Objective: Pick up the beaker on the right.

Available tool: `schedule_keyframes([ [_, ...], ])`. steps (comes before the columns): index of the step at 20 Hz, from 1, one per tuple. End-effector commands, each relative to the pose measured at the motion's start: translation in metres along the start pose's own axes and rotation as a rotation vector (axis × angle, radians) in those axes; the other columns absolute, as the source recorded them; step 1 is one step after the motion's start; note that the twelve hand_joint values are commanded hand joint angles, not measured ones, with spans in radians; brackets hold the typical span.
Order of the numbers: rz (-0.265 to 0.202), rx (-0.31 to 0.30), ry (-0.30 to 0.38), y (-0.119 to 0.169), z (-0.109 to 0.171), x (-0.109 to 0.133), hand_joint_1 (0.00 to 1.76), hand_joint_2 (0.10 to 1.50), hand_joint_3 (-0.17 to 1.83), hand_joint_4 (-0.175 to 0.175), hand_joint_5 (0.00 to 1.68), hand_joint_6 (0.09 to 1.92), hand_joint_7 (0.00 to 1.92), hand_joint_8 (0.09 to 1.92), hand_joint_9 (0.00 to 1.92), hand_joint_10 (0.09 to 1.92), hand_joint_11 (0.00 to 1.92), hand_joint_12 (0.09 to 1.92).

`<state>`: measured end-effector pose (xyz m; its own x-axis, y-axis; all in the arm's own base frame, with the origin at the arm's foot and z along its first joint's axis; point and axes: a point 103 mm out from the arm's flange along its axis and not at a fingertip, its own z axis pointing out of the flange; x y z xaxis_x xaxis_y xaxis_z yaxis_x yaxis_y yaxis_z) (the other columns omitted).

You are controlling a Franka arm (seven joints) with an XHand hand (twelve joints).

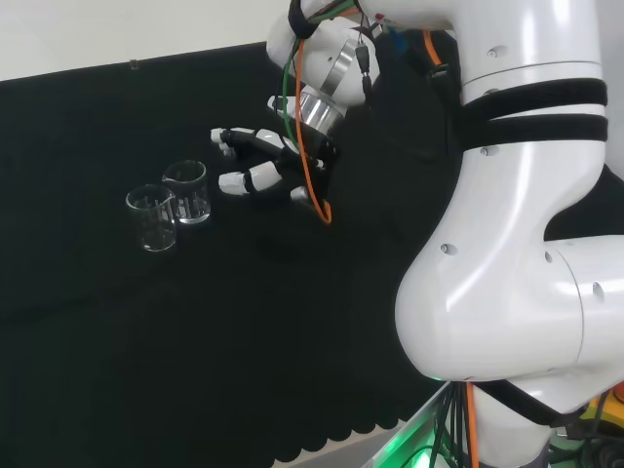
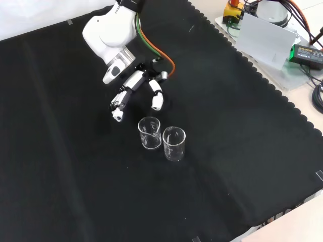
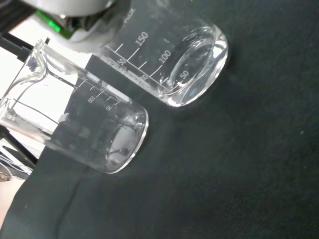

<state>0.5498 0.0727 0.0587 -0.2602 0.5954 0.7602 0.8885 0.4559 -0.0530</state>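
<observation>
2 clear glass beakers stand upright and side by side on the black cloth (image 2: 242, 151). In the head view the right beaker (image 1: 188, 191) sits just beside the left beaker (image 1: 152, 217), perhaps touching it, though clear glass makes that hard to judge. The hand (image 1: 261, 166) hovers near the right beaker, its fingers (image 2: 119, 102) spread and nearly straight, holding nothing. In the front view the fingertips point down toward that beaker (image 2: 149, 132), close to its rim but apart from it.
</observation>
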Motion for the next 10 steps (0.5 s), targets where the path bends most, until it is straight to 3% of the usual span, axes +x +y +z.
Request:
schedule_keyframes([
  [1,-0.016,0.004,0.027,0.007,0.010,0.001,0.90,0.48,0.69,-0.061,0.19,0.09,0.14,0.62,0.25,0.67,0.00,1.17],
  [10,-0.045,0.044,0.009,0.020,0.016,0.009,0.91,0.47,0.70,-0.060,0.22,0.09,0.17,0.62,0.27,0.67,0.00,1.18],
])
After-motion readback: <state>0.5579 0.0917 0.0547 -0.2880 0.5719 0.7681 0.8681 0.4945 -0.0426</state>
